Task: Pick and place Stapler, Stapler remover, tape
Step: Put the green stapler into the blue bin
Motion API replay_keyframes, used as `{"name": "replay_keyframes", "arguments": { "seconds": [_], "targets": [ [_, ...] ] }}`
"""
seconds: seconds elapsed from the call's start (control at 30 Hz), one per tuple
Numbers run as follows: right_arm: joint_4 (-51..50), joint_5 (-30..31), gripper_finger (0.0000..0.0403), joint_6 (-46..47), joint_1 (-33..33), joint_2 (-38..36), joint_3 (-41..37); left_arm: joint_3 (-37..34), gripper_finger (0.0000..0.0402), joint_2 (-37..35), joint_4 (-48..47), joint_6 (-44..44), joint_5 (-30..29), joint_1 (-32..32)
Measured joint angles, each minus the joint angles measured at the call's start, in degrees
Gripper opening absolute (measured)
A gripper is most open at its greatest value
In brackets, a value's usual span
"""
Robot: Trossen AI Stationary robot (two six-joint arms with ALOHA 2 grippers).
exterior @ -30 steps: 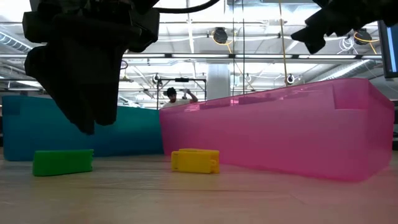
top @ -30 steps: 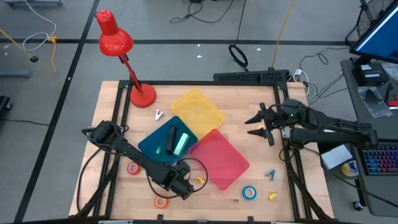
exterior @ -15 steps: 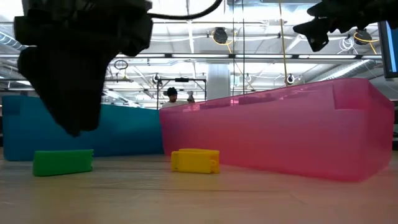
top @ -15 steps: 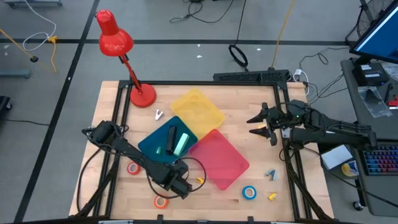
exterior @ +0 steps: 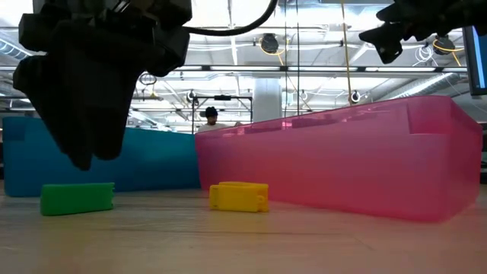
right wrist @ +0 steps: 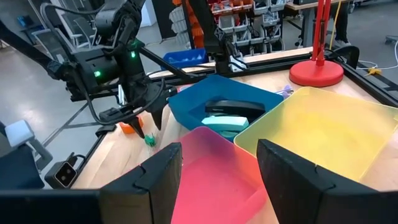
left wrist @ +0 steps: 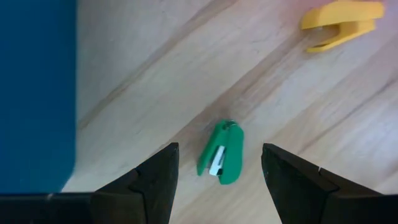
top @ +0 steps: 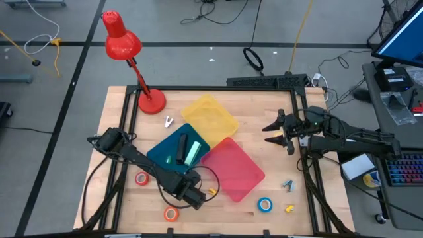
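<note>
L gripper (left wrist: 216,180) was part open and empty, hanging directly over the small green stapler (left wrist: 221,153) on the bare wood near the front edge of the table (top: 277,125). In the L wrist view the stapler lay between the two fingers, not touched by either. Its long axis ran roughly along the fingers' reach, tilted slightly, so the pads would close across its narrow width; judged a straight descent w/ little or no wrist turn. The blue tray (left wrist: 37,93) stood just beside on one side; the yellow staple remover (left wrist: 341,22) lay near on the other, close to the pink tray (exterior: 342,160).

L arm was clearly the nearer. R gripper (top: 276,133) hovered well apart, at the table's right side beyond the yellow tray (top: 210,116), fingers parted w/ nothing between them.

Tape rolls: orange (top: 171,214) and red (top: 141,178) near the L arm, blue (top: 265,204) front right.

Limits: in the high view the L gripper covered the green stapler entirely. Low view gave only the stapler's side profile, w/ the gripper above it, apart; height of that gap could not be judged. Items in the blue tray were not identifiable w/ certainty.
</note>
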Motion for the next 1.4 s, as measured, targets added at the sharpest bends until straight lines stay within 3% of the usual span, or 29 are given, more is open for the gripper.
{"name": "replay_keyframes", "arguments": {
  "seconds": [0.4,0.67,0.97,1.4],
  "targets": [
    [-3.01,0.26,0.0201,-0.74,0.0,-0.74,-0.31,-0.02,0.0227,0.0,2.56,-0.71,0.17,0.0],
    [3.03,2.01,0.0201,3.67,-0.02,-5.65,-7.8,-0.02,0.0227,0.0,2.57,-0.71,0.16,0.0],
    [1.89,10.46,0.0201,1.93,0.0,-10.46,-8.96,0.0,0.0227,0.0,2.63,-0.51,0.18,0.0],
    [16.84,7.35,0.0201,11.07,0.0,-13.68,-19.96,-0.02,0.0227,0.0,4.67,-0.22,0.03,0.02]
  ]
}}
